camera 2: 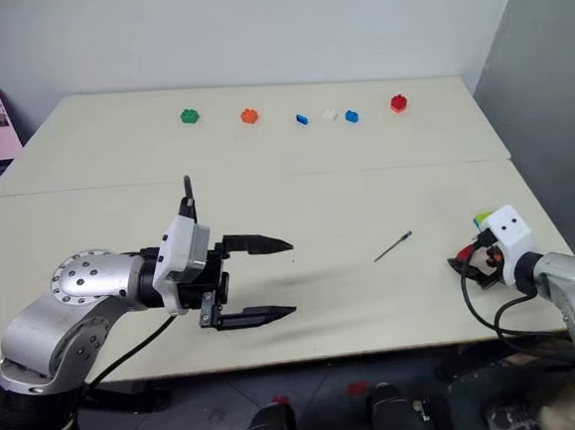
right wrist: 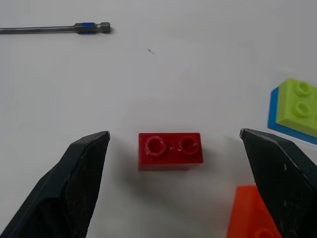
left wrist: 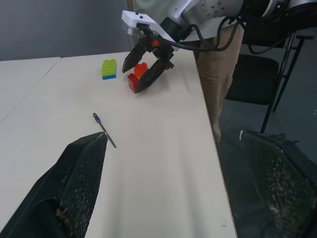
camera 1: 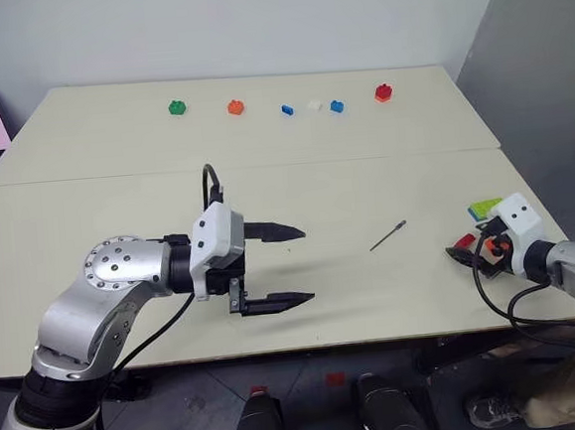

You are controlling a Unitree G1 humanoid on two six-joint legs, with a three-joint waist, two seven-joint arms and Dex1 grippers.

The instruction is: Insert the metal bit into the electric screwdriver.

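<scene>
Bit lies loose ahead of the right gripper, whose wide-open, empty jaws straddle a red brick, so it should skip that and reach further.

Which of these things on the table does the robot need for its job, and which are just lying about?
For the job:
- metal bit, lying loose on the table

Just lying about:
- red brick between the right gripper's open fingers
- green-on-blue brick
- orange brick
- row of small bricks at the far edge
</scene>
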